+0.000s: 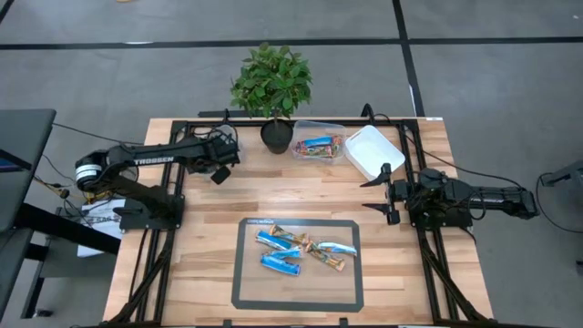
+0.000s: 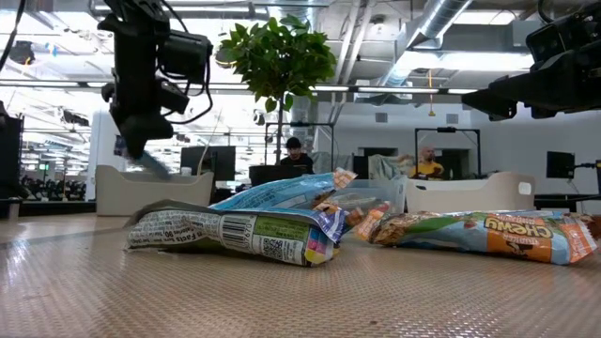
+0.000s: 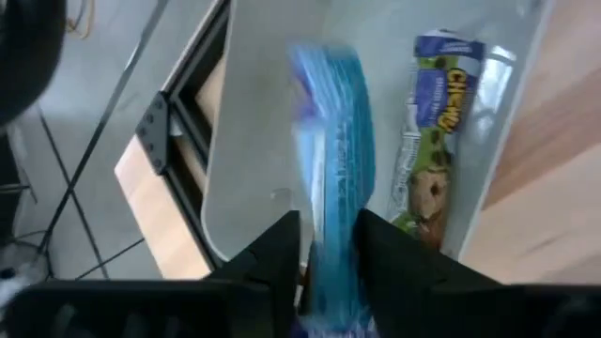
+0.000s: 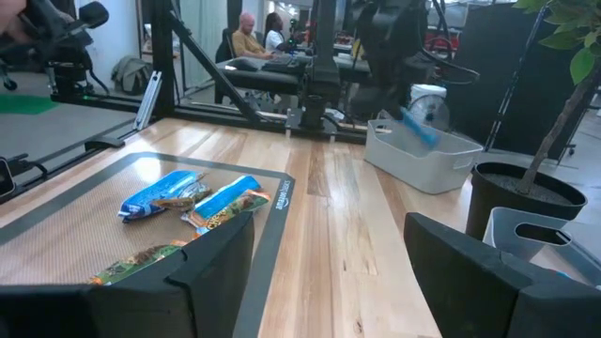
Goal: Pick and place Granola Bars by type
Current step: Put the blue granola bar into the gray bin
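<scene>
My left gripper (image 1: 219,173) hangs over a pale bin (image 3: 246,141) near the table's far left and is shut on a bright blue granola bar (image 3: 333,160). A green-and-white bar (image 3: 434,141) lies in that bin. My left arm hides the bin in the high view. Several more bars, blue (image 1: 280,264) and tan-orange (image 1: 330,261), lie flat on the grey-framed mat (image 1: 244,292). My right gripper (image 1: 376,194) waits open at the table's right, above bare wood and holding nothing. My left gripper pinches the blue bar between its two fingers (image 3: 282,249) at one end (image 3: 331,268), coming from above and pointing down. The bar is lifted clear and hangs slanting below the fingers (image 4: 419,127), over the bin's opening.
A potted plant (image 1: 273,87) stands at the far edge. Beside it are a clear bin with multicoloured bars (image 1: 317,146) and a white bin (image 1: 372,150). Black frame rails run along both table sides. People sit in the room beyond the table.
</scene>
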`<act>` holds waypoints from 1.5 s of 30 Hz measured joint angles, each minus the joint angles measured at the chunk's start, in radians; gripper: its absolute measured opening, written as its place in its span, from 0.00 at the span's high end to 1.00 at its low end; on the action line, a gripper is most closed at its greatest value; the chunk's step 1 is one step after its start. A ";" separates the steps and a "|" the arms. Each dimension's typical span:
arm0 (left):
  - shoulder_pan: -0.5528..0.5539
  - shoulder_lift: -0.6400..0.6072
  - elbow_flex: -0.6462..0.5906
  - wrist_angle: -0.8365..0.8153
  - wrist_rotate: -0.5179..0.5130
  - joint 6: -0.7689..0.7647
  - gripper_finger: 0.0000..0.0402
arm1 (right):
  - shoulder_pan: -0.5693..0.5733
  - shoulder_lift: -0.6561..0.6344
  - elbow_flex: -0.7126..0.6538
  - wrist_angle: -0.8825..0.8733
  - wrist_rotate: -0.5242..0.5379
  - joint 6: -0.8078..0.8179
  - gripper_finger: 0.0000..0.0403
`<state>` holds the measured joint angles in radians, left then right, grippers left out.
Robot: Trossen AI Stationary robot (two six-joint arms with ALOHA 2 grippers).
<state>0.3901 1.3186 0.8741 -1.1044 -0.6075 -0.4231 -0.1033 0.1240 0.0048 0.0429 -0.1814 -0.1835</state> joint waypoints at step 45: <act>-0.923 0.208 -0.001 0.864 0.380 0.190 0.43 | 0.000 0.000 0.000 0.000 0.000 0.000 0.33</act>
<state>-0.5331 1.5263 0.8734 -0.2403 -0.2279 -0.2331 -0.1032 0.1242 0.0051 0.0429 -0.1814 -0.1833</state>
